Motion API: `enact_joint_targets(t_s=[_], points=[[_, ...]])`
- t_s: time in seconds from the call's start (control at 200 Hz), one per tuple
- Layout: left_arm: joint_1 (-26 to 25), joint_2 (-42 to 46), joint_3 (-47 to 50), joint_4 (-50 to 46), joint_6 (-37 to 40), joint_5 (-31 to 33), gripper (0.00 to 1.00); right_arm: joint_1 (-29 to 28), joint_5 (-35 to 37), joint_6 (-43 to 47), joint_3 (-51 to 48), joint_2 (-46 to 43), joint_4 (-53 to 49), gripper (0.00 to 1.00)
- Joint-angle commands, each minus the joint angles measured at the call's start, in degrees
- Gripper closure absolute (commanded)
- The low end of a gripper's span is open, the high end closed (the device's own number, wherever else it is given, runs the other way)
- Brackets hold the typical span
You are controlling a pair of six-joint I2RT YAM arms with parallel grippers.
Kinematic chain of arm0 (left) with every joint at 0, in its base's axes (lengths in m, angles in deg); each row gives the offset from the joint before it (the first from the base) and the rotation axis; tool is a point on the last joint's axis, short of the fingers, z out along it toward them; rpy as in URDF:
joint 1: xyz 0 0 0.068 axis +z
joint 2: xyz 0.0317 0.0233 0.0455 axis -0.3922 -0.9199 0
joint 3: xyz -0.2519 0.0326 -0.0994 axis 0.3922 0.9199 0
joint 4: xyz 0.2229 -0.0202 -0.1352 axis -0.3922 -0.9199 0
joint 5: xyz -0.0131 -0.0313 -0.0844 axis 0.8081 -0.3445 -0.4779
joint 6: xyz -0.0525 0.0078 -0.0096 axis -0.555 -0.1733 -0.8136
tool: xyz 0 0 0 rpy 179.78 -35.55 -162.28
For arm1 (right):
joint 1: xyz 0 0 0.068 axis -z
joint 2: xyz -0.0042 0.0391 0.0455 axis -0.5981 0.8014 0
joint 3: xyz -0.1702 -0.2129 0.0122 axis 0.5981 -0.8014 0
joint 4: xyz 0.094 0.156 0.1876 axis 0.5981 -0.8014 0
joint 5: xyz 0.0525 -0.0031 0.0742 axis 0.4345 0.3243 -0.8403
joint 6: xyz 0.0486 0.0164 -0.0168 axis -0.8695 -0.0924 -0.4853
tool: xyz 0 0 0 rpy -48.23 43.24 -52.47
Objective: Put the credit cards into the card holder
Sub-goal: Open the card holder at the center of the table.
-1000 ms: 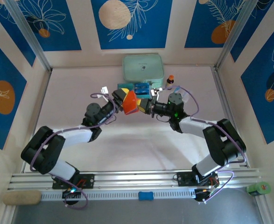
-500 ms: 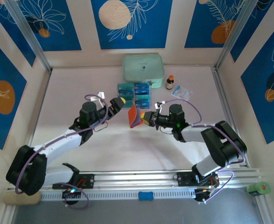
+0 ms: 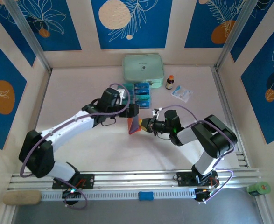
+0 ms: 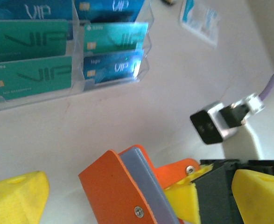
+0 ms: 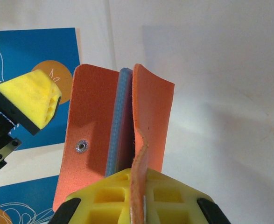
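**op:** where's the holder?

**eng:** You've got the card holder [image 3: 134, 125] just on the near side of the clear rack [image 3: 137, 95]. It looks lifted off the table. The right gripper [image 3: 145, 125] is clamped tight on its lower edge, standing it on end with the 2 orange flaps slightly splayed. There's a blue-grey layer between the flaps. Can't tell if that's pocket lining or 1 card.

**op:** left arm?

**eng:** The left gripper [image 3: 132, 111] is spread wide with nothing in it. It sits between the rack and the holder, close to the rack's near edge. The credit cards [image 4: 31, 70], teal and blue, stand in the rack's tiers.

**op:** so which step?

**eng:** My read is the regrip step: the holder is presented and your left hand is free.
- **Pick:** take the left arm to the holder, jaws over its flaps. Pinch it before the right gripper lets go.
- **Insert:** bring a card to the near side of the rack and line it up edge-on with the gap between the flaps.
- **Risk:** the gap is slim and the flaps look soft, so you'll want a firm grip and a slow, square entry. A skewed card will likely shove a flap aside instead of sliding in.
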Motion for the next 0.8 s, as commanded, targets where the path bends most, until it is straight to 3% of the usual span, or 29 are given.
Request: enact_joint_targets(t_s=[0.0, 0.475, 0.795], points=[[-2.50, -3.49, -3.89, -9.42, 7.24, 6.96, 0.00, -0.59, 1.13, -0.36, -0.70, 1.98, 4.99, 1.00], [-3.27, -7.16, 1.02, -13.55, 8.73, 17.36, 0.00, -1.27, 2.92, -0.72, -2.38, 4.34, 6.71, 1.00], [-3.19, -7.00, 6.33, -12.98, 8.84, 20.79, 0.00, -3.99, 7.13, -0.70, -4.71, 4.63, 5.62, 1.00]])
